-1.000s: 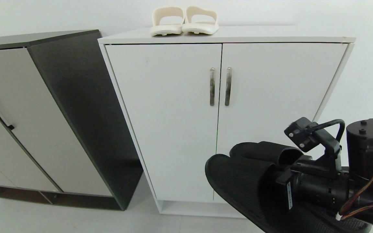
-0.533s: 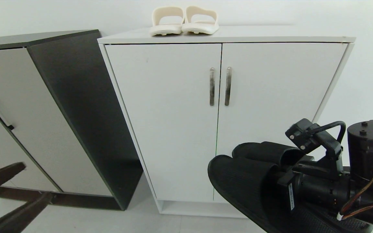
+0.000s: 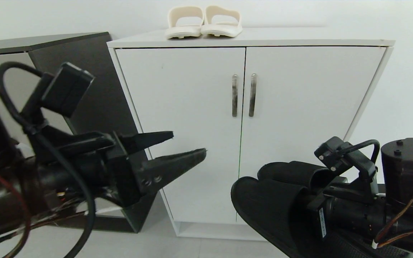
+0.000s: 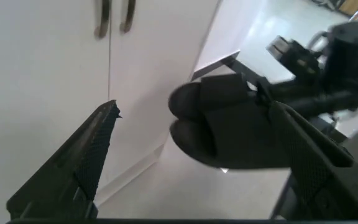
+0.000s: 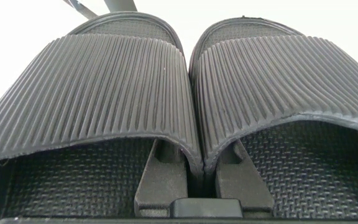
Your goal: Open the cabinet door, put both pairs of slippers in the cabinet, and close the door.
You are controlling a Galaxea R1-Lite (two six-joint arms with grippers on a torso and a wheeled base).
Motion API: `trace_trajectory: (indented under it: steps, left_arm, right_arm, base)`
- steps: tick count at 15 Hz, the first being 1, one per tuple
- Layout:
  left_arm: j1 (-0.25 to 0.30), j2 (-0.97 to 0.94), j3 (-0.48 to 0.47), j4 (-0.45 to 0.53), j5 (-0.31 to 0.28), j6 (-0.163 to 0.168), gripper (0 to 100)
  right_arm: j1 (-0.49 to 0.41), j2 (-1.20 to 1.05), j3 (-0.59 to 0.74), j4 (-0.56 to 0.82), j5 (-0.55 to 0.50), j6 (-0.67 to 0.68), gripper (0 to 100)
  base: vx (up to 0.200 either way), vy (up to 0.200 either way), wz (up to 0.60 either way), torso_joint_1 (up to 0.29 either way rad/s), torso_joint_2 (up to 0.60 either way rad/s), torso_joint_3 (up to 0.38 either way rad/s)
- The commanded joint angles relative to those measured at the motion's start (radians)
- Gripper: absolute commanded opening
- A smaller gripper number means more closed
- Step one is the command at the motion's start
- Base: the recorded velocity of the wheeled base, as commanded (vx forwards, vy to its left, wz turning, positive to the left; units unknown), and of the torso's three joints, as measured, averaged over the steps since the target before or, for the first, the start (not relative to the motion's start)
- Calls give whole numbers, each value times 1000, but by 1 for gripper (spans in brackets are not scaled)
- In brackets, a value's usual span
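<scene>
Two ribbed black slippers (image 3: 268, 205) sit clamped by the right pincer (image 5: 201, 180); left pincer (image 3: 188, 143) gapes wide.

Head camera looks down at the cabinet (image 3: 192, 143) front. The left wrist view shares its black slippers (image 3: 274, 208), which the right wrist view sees close up.

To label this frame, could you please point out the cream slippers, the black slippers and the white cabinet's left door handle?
cream slippers (image 3: 185, 12): head view, strap of the left one.
black slippers (image 3: 271, 200): head view, ribbed strap of the nearer one.
left door handle (image 3: 235, 95): head view, middle of the bar.
</scene>
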Motion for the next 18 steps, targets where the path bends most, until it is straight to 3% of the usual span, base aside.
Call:
trace_trajectory:
  steps: [1, 4, 9, 12, 13, 14, 18]
  left_arm:
    - [-32, 168, -115, 0, 3, -3, 100]
    - [-69, 287, -291, 5, -1, -49, 100]
    - [-104, 439, -480, 29, -17, -52, 100]
    - [-94, 491, -581, 86, -106, -101, 100]
    - [-94, 491, -581, 86, -106, -101, 100]
    - [-75, 508, -627, 113, -146, -103, 100]
    - [-43, 563, -705, 132, -131, -103, 100]
  right_arm:
    - [1, 11, 3, 0, 1, 0, 0]
    - [1, 16, 7, 0, 1, -1, 0]
    - [1, 16, 7, -2, 3, -1, 0]
    - [1, 23, 7, -2, 3, -7, 0]
    - [1, 23, 7, -2, 3, -7, 0]
    - [1, 23, 7, -2, 3, -7, 0]
    - [1, 22, 9, -2, 3, -7, 0]
  base:
    - [0, 0, 0, 0, 0, 0]
    - [0, 0, 0, 0, 0, 0]
    - [0, 0, 0, 0, 0, 0]
    - [0, 0, 0, 0, 0, 0]
    - [0, 0, 0, 0, 0, 0]
    - [0, 0, 0, 0, 0, 0]
    - [0, 0, 0, 0, 0, 0]
